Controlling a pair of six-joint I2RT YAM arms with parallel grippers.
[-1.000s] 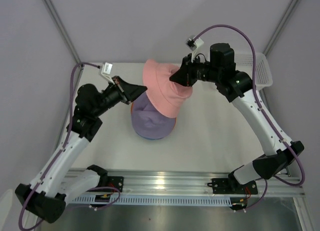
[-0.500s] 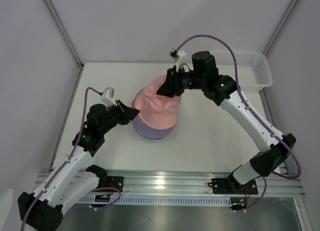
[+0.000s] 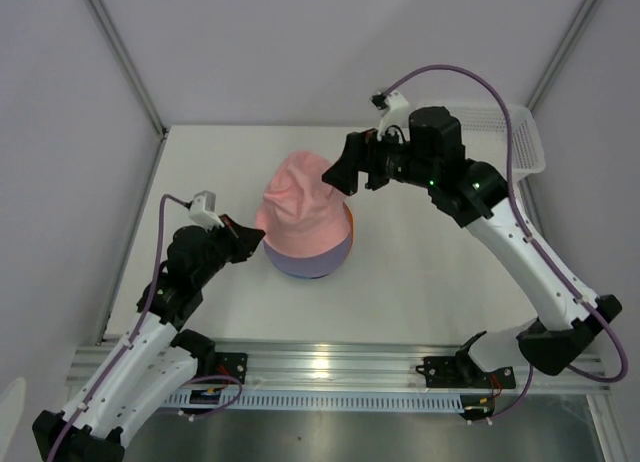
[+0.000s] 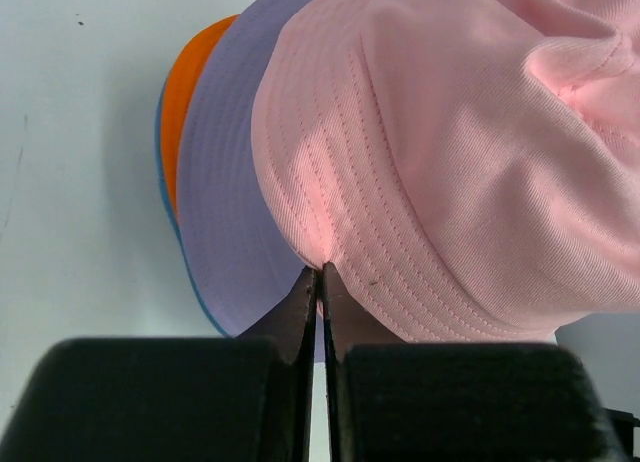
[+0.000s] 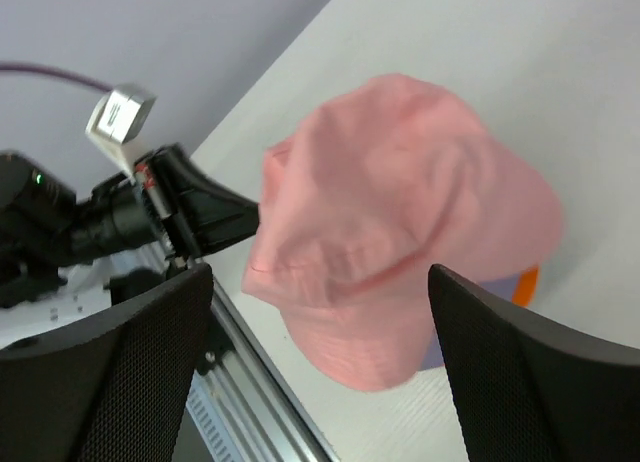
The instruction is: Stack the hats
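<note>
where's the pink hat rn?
Top view: pink hat sits mid-table on top of the stack, covering the lavender hat, between the left end effector at its left brim and the open right end effector at its far-right side.

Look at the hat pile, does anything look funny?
Yes. The pink hat on top has a crumpled, dented crown and sits off-centre, so the purple hat and orange hat peek out on one side. The left gripper is pinching its brim.
</note>
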